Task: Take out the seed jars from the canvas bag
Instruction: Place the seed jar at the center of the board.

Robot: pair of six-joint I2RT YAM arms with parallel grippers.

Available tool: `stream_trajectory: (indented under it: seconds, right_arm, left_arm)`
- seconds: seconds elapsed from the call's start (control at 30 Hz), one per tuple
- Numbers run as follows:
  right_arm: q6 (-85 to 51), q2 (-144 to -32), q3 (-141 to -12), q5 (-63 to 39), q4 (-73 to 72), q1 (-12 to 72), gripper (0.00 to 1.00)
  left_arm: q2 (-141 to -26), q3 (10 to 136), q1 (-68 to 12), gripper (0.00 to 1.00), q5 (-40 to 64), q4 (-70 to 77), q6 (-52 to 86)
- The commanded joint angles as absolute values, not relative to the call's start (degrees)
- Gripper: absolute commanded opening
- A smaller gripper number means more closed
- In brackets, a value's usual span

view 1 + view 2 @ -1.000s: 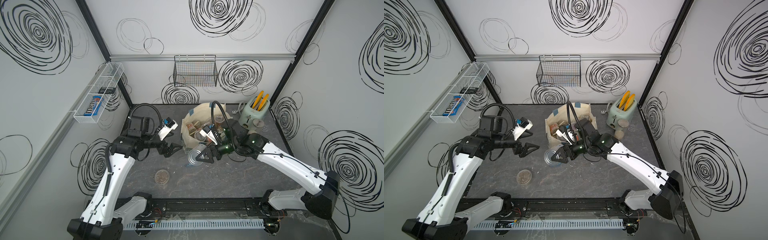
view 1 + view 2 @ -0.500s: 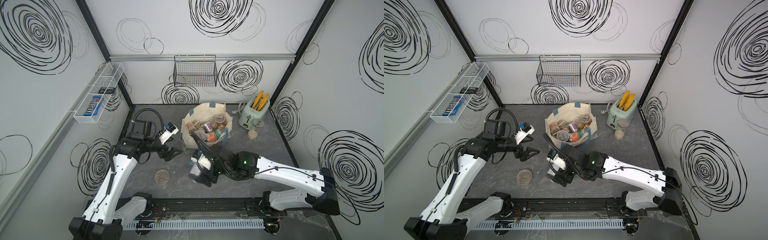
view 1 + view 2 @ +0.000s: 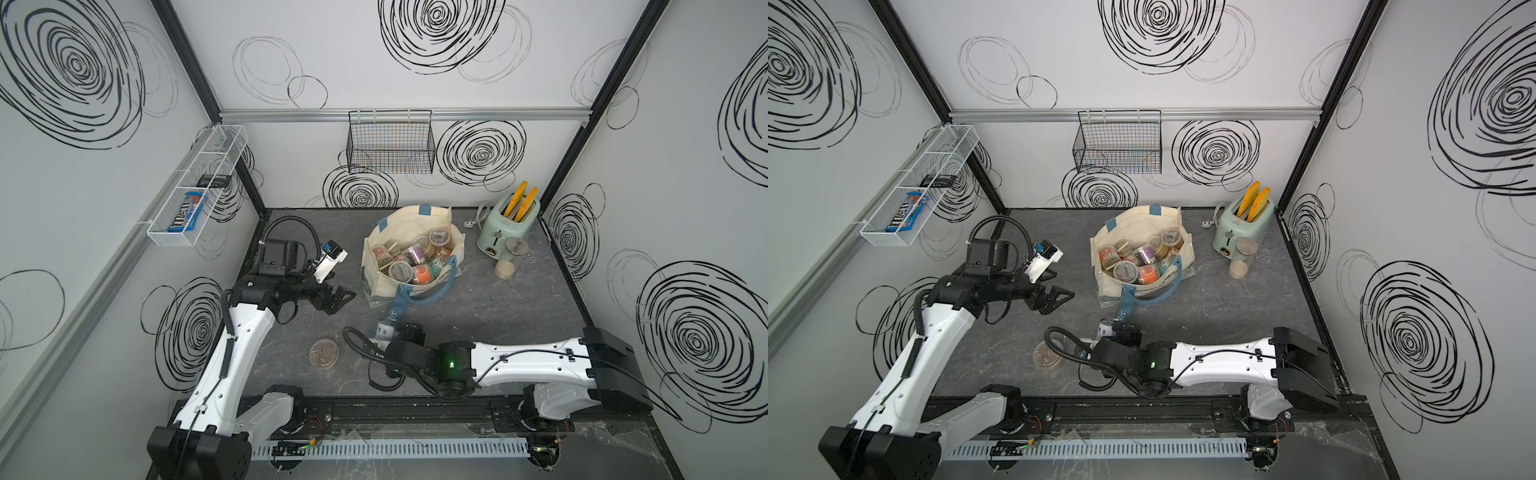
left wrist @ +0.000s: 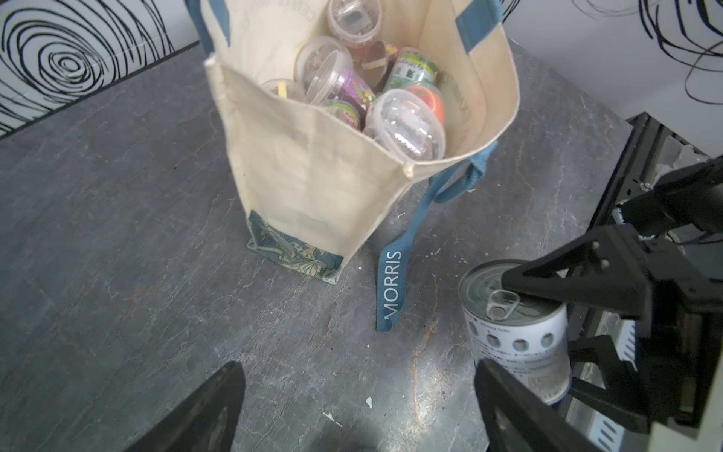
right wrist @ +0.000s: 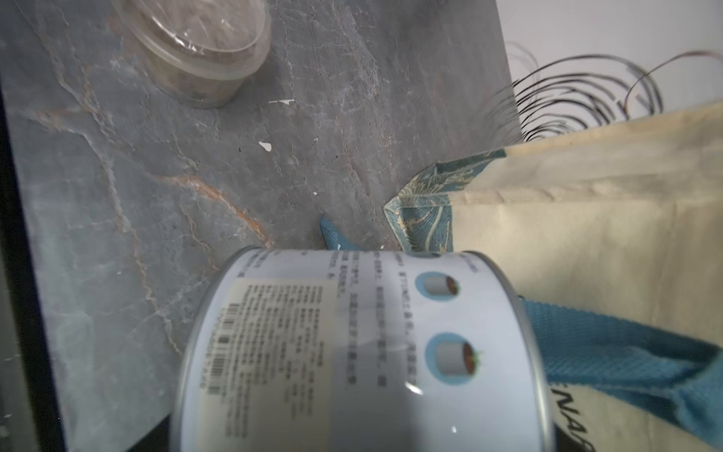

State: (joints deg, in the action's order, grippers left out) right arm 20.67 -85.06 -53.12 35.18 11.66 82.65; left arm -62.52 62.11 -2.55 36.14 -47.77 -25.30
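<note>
The left claw [image 3: 341, 300] hangs wide open, holding nothing, to the left of the canvas bag [image 3: 409, 220]. One seed jar [image 3: 323, 353] sits alone on the near tabletop [image 3: 498, 311]. Just right of it, the right claw [image 4: 540, 309] grips a tin can [image 4: 508, 344] by the bag's blue strap [image 4: 393, 285]. Many seed jars [image 3: 409, 259] fill the bag, farther back.
</note>
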Motion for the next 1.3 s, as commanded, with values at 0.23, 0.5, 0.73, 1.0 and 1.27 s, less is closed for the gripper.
stream_trajectory:
  seconds: [0.23, 0.5, 0.73, 1.0, 1.27]
  right_arm:
    - [36.5, -95.3, -52.2, 41.6, -15.7, 81.3, 0.83]
    - [35.3, -105.4, -57.8, 39.6, -20.4, 78.7, 0.83]
    - [39.1, -113.5, -61.3, 39.0, -25.9, 77.6, 0.85]
    - [39.1, -118.8, -65.9, 36.5, -24.1, 77.1, 0.87]
    - [38.6, -117.5, -64.9, 35.6, -20.9, 77.0, 0.91]
  left_arm:
    - [-63.4, 56.7, -0.8, 0.96, 37.0, -38.5, -20.7]
    - [-65.2, 54.4, -0.6, 0.96, 30.2, -33.6, -18.3]
    - [-69.2, 54.0, 0.4, 0.96, 28.9, -32.3, -15.8]
    - [-71.4, 54.1, 0.7, 0.96, 29.5, -33.6, -17.3]
    - [-72.9, 52.7, 1.1, 0.96, 29.2, -35.4, -20.4]
